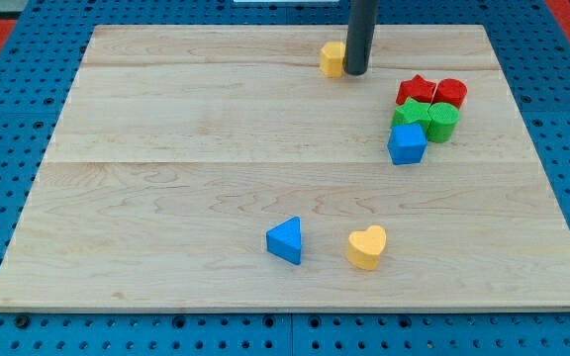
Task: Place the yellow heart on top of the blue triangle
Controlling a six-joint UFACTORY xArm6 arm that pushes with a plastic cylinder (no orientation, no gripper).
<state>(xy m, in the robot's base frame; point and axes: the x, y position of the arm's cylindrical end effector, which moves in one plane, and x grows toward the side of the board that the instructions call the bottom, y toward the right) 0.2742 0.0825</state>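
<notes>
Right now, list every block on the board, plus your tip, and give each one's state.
my tip: at the view's top, touching the yellow block's right side
yellow block: partly hidden, shape unclear
yellow heart: flat, right of the blue triangle, apart
blue triangle: flat, alone
red star, red cylinder, green star, green cylinder, blue cube: clustered, touching, at the view's right
</notes>
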